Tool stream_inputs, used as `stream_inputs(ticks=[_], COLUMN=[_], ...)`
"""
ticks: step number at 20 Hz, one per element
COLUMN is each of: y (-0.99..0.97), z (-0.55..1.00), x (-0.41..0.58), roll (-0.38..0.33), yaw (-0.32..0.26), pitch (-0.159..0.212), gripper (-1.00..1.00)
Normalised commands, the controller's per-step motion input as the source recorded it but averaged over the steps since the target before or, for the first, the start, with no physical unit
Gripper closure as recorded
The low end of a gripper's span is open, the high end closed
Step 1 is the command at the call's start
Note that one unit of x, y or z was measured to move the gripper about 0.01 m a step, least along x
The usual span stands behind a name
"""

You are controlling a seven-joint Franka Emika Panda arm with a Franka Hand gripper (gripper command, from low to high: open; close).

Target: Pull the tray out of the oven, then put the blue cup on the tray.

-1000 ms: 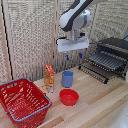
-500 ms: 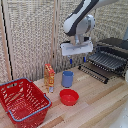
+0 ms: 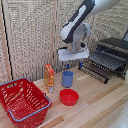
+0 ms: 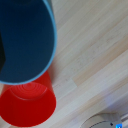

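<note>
Hovering my gripper point(image 3: 73, 65) right over the blue cup point(image 3: 67, 78); fingers look spread above its rim, not touching it as far as I can see. Cup stands on the wooden table point(image 3: 100, 105), right of the orange carton point(image 3: 49, 77) and behind the red bowl point(image 3: 69, 97). Tray point(image 3: 107, 61) sticks out of the oven point(image 3: 116, 50).

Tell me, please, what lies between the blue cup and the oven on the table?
Nothing: in the exterior view, only bare wooden table separates the blue cup from the oven and its lowered door.
</note>
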Motion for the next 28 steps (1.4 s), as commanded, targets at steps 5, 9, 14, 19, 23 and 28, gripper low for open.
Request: stream_inputs(ticks=[5, 9, 14, 19, 23, 28], y=[-0.12, -0.18, -0.3, -0.03, 0.0, 0.0], z=[-0.3, -0.43, -0.51, -0.04, 0.0, 0.03], x=[-0.21, -0.287, -0.109, 0.0, 0.0, 0.0], roll=[-0.001, 0.002, 0.059, 0.0, -0.001, -0.001], yaw=[0.106, 0.104, 0.13, 0.058, 0.064, 0.012], pitch=[0.006, 0.022, 0.054, 0.009, 0.0, -0.006], gripper=[-1.0, -1.0, 1.0, 1.0, 1.0, 1.0])
